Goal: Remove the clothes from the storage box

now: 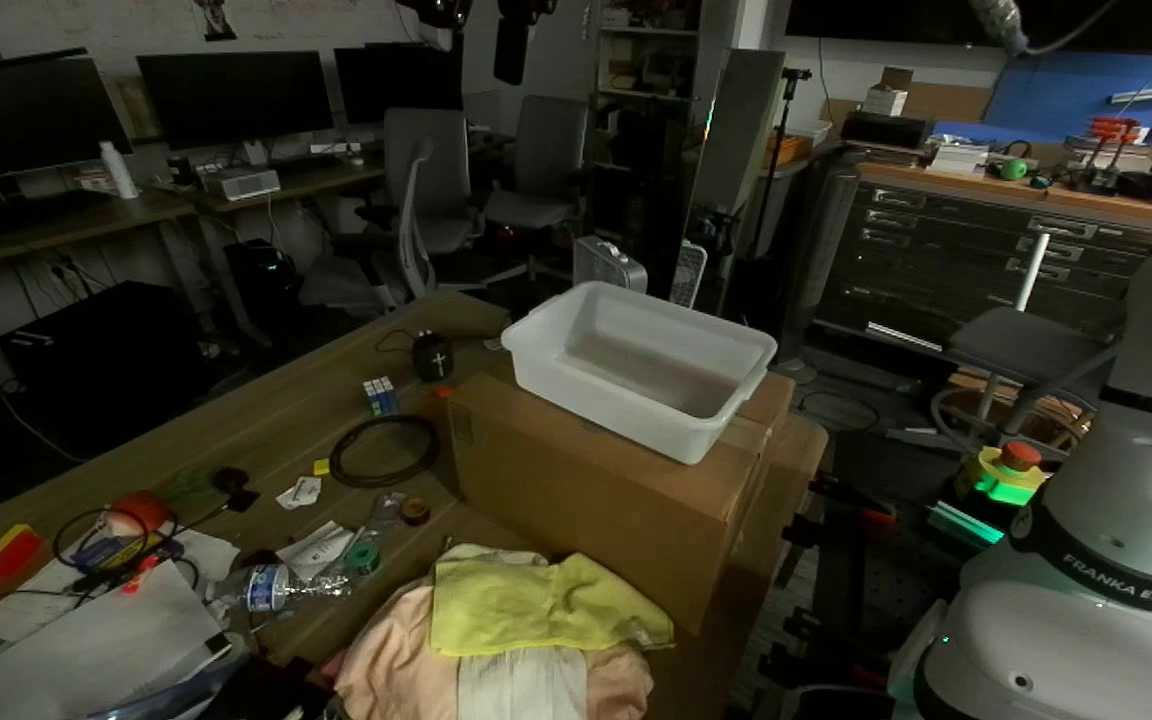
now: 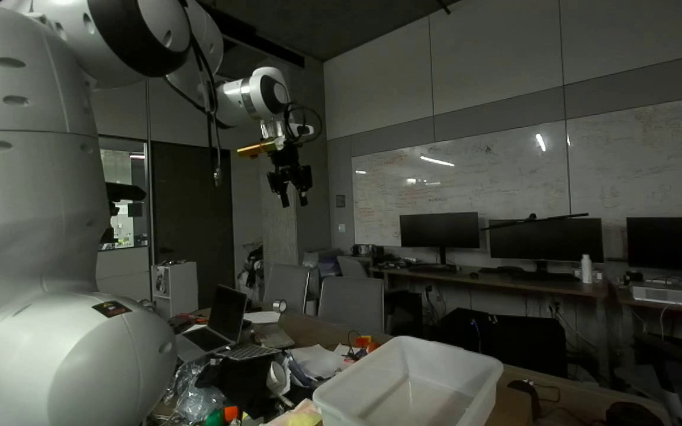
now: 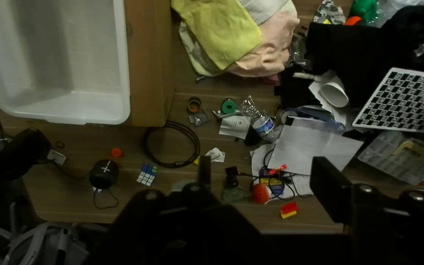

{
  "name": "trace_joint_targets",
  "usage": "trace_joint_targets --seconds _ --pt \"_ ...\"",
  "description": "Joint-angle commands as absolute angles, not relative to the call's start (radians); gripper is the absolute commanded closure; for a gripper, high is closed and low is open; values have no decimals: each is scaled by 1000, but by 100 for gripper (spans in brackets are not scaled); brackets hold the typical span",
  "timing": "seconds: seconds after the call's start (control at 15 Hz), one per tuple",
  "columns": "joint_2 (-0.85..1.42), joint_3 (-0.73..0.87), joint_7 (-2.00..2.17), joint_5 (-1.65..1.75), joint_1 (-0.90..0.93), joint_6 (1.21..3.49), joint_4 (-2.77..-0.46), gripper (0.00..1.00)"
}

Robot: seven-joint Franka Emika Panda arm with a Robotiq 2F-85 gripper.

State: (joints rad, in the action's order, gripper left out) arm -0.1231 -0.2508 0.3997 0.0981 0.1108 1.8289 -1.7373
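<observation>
1. Robotiq gripper (image 3: 260, 175). Foremost in the wrist view. Fingers wide apart, nothing held. Hangs well above the table (image 1: 281, 440).

2. Clothes (image 3: 236, 40). Loosely heaped on the table beside the carton (image 1: 576, 490) (contact not clear), outside the storage box (image 1: 596, 400). Yellow cloth (image 1: 546, 605) uppermost; white cloth (image 1: 521, 685) and pink cloth (image 1: 386, 640) beneath.

3. Storage box. White, upright on the carton, near the table's edge. No fabric shows in the visible interior; removal is judged complete.

4. Hazards, by inference.
(a) Storage box: a low sweep could catch the rim and push it off the carton; no fastening shows.
(b) Clothes: the yellow cloth could slip, or snag on a finger, should the gripper come down over the heap.
(c) Needless further reach into the box: fingertips could press its floor and shift it.
(d) Cable coil (image 3: 178, 163): could hook a finger on a descent to the table.
(e) Plastic bottle (image 3: 265, 127), on its side: could roll if nudged.
</observation>
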Motion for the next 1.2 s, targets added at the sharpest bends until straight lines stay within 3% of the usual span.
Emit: trace_joint_targets --seconds 0.0,0.73,1.13 --pt "-122 -218 353 113 116 1745 -1728 0" --pt "-332 -99 222 56 83 1776 -2165 0" --pt "-436 -62 239 8 57 1942 -2369 0"
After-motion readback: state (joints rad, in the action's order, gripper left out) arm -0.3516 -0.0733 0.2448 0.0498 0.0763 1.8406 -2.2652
